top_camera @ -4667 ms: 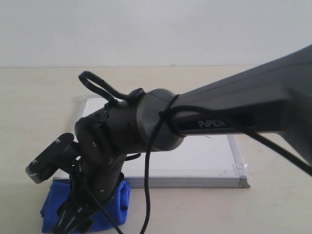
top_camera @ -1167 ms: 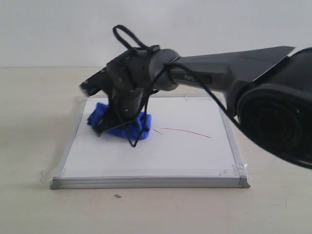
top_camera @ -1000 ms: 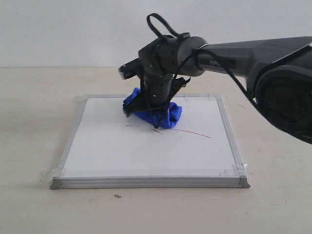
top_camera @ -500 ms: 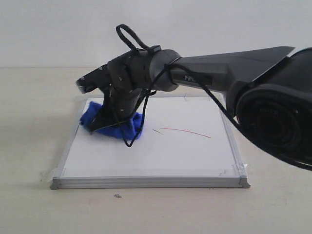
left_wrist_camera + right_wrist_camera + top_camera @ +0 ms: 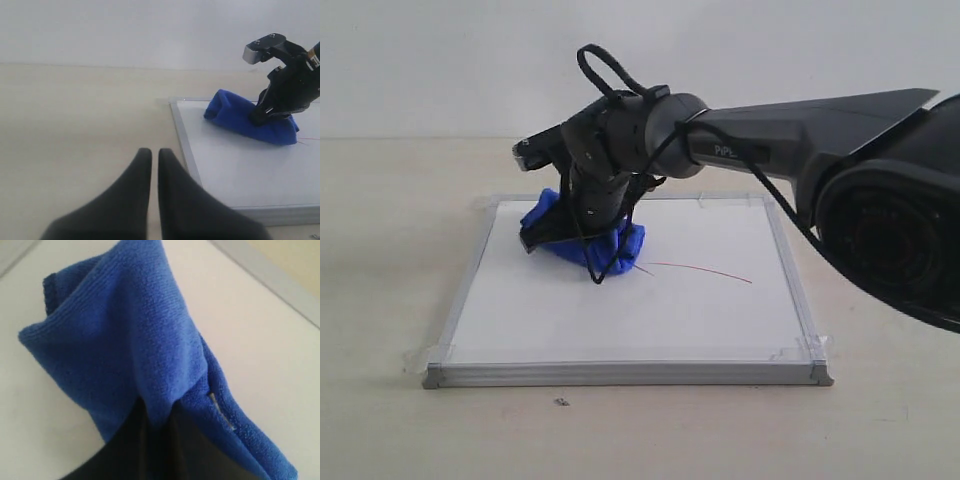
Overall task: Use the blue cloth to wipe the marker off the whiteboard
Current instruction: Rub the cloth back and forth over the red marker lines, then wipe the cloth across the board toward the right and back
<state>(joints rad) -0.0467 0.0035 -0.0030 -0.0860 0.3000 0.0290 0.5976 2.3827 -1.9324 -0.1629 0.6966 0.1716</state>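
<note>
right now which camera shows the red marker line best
The exterior view: the marker line lies in plain sight on the whiteboard beside the blue cloth. The left wrist view catches only a faint tip; the right wrist view shows none, just cloth.

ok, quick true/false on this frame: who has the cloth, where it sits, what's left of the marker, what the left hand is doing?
1. The right hand grips the blue cloth. True.
2. The blue cloth lies off the whiteboard. False: it rests on the whiteboard.
3. A red marker stroke shows on the whiteboard beside the blue cloth. True.
4. The left hand grips the whiteboard's frame. False: it is shut on nothing, over the table beside the whiteboard.
</note>
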